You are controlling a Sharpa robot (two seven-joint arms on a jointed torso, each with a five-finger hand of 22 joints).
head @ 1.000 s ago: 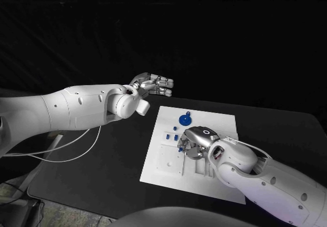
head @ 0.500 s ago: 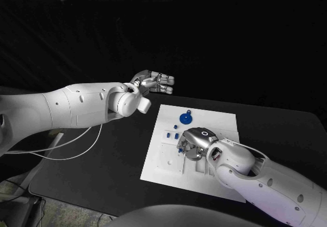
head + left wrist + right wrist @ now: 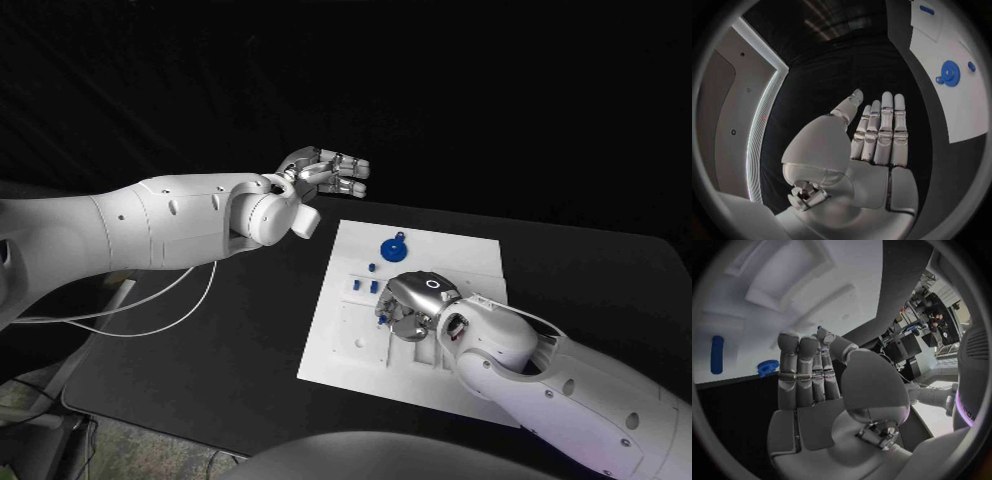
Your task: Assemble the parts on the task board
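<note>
The white task board (image 3: 459, 262) lies in the middle of the black table. A large blue gear (image 3: 394, 250) sits near its far edge, and two small blue pieces (image 3: 362, 288) lie by its left edge. My right hand (image 3: 415, 300) hovers low over the board's middle with its fingers (image 3: 798, 370) curled and its palm empty. A small blue gear (image 3: 768, 367) lies just beside its fingertips; I cannot tell whether they touch it. A blue bar (image 3: 717, 354) lies farther off. My left hand (image 3: 326, 172) is raised beyond the board's far left corner, fingers (image 3: 882, 127) straight, holding nothing.
In the left wrist view the board (image 3: 942, 45) carries the large gear (image 3: 949, 73), a small blue round piece (image 3: 971, 66) and a blue bar (image 3: 927, 9). A white cable (image 3: 152, 305) hangs under my left arm. Black table (image 3: 216, 340) stretches left of the board.
My right hand has slid a little toward the board's near side. My left hand has not moved and stays open.
</note>
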